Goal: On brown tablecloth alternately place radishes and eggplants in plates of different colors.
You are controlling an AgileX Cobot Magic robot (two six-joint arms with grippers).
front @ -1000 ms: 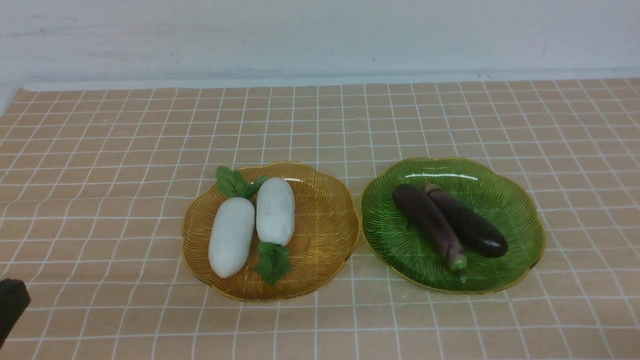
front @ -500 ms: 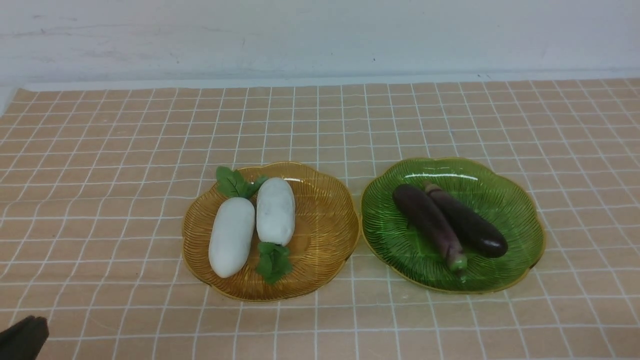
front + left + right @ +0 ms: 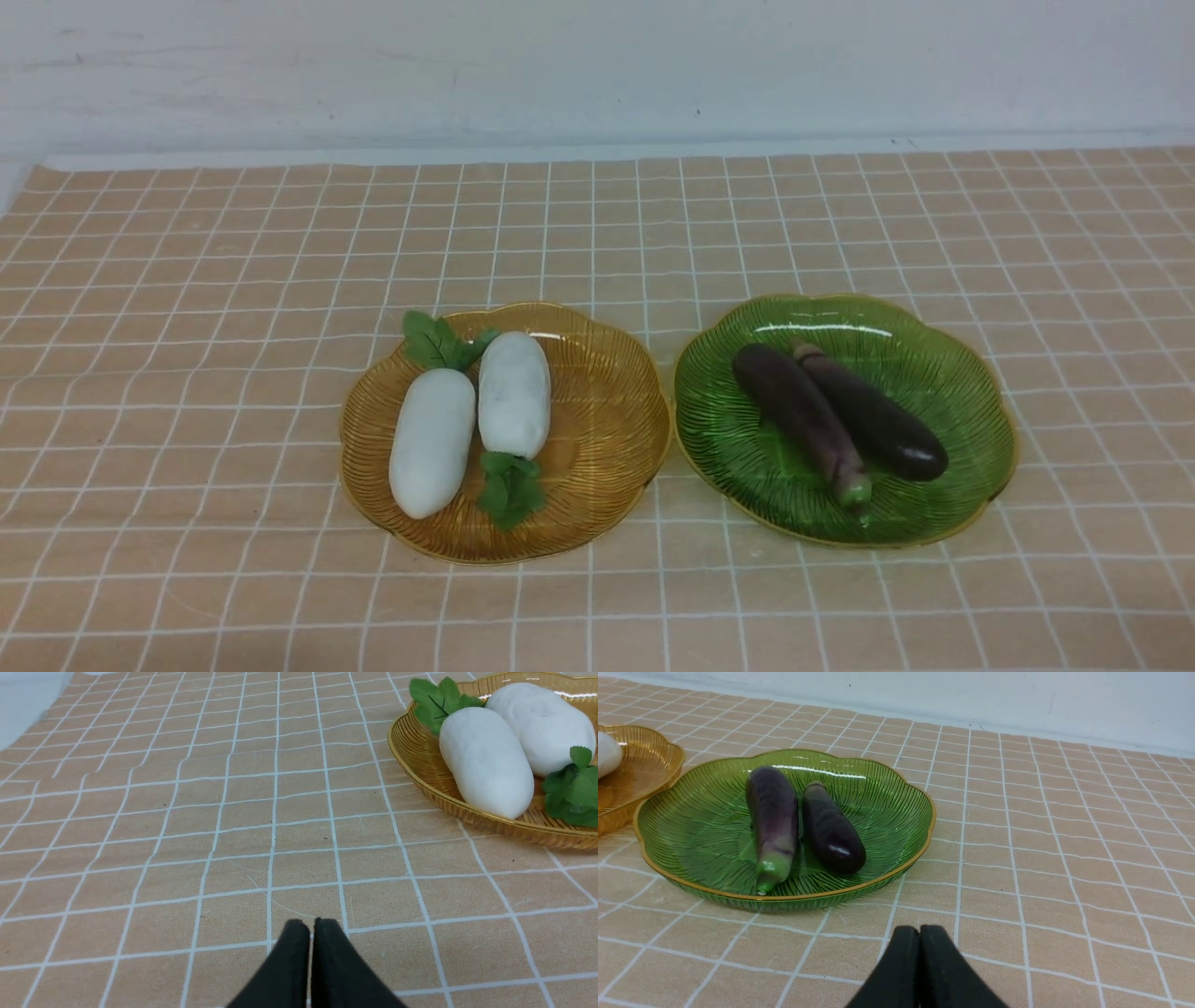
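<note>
On the brown tablecloth (image 3: pixel 187 373), two white radishes (image 3: pixel 432 455) (image 3: pixel 513 394) lie side by side in the amber plate (image 3: pixel 607 439). Two dark-purple eggplants (image 3: pixel 798 406) (image 3: pixel 878 420) lie side by side in the green plate (image 3: pixel 952 392). Neither gripper shows in the front view. In the left wrist view my left gripper (image 3: pixel 311 926) is shut and empty over bare cloth, apart from the amber plate (image 3: pixel 420 765) and its radishes (image 3: pixel 486 760). In the right wrist view my right gripper (image 3: pixel 920 933) is shut and empty over cloth, in front of the green plate (image 3: pixel 887 793) with its eggplants (image 3: pixel 773 812).
A pale wall (image 3: pixel 597 65) runs behind the table's far edge. The cloth is slightly wrinkled at the left. The two plates stand almost touching, at the middle of the cloth.
The dark tip of my left gripper at the front view's lower left corner has drawn back and gone out of that view. The radishes, eggplants and plates have not moved.
</note>
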